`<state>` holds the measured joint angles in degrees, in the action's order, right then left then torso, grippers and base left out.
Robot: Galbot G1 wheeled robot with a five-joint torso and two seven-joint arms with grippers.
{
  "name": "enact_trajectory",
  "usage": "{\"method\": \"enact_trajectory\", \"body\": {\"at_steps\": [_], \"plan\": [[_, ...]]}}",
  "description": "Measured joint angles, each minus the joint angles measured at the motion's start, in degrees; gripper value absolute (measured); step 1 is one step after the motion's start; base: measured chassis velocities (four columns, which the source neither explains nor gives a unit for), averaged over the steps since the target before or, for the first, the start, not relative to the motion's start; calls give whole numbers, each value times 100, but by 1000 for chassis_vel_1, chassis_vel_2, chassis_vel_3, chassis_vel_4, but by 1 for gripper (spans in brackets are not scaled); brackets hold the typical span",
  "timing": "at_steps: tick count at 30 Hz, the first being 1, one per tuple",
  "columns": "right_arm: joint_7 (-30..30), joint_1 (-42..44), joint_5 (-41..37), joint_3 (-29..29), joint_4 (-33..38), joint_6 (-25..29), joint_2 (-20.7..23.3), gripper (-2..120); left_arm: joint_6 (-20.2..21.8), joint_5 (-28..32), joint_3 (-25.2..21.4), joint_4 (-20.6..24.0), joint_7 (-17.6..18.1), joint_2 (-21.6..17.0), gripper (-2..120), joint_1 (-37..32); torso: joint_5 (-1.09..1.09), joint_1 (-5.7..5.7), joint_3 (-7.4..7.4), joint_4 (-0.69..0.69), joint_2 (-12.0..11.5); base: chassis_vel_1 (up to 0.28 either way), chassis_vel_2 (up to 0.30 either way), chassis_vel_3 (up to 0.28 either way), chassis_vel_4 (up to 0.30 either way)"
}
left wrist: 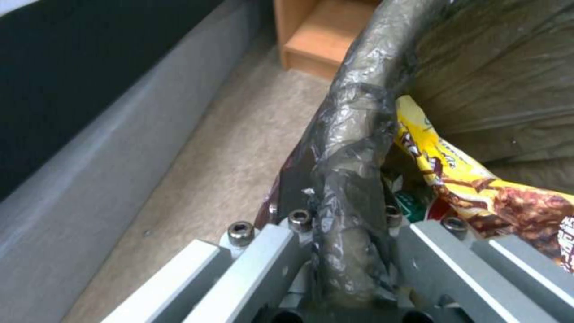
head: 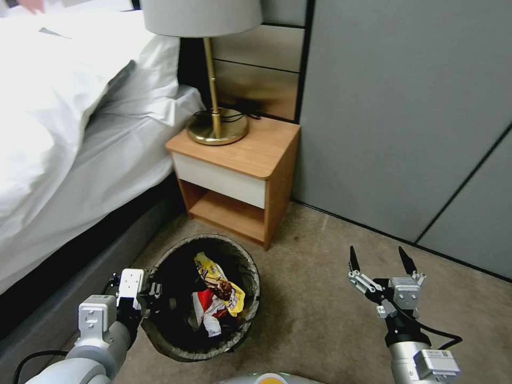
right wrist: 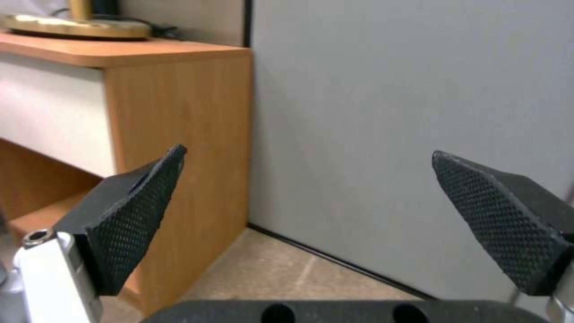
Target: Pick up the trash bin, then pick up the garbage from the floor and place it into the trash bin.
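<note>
where nightstand nears trash bin

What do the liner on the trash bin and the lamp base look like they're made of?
The liner on the trash bin looks like thin dark plastic film: it is crinkled, glossy and bunched over the rim. The lamp base looks like polished brass-coloured metal, judging by its sheen; solid brass or plating can't be told.

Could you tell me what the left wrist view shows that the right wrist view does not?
Left wrist alone: the left gripper shut on the bin rim, its dark liner pinched between the fingers, a yellow wrapper inside, and the grey bed base. Right wrist alone: the right gripper open and empty, facing the grey wall, plus the brass lamp base. Both share the nightstand and the beige carpet.
</note>
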<state>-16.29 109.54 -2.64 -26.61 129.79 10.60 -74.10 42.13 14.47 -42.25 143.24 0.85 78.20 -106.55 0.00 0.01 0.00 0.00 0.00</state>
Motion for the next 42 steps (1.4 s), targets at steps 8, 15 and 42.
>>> {"method": "enact_trajectory", "body": {"at_steps": [8,15,42], "plan": [[0,-9,10,39,0,1,2,100,0,-2,-4,0,0,11,1,-21,0,0,0,0,0,74,79,76,77],[0,5,35,87,0,5,3,100,0,-3,-8,0,1,16,1,-27,0,0,0,0,0,78,95,90,90],[22,-58,40,197,-33,-49,78,100,0,-2,-24,0,4,38,1,-39,0,0,0,0,0,75,80,80,76]]}}
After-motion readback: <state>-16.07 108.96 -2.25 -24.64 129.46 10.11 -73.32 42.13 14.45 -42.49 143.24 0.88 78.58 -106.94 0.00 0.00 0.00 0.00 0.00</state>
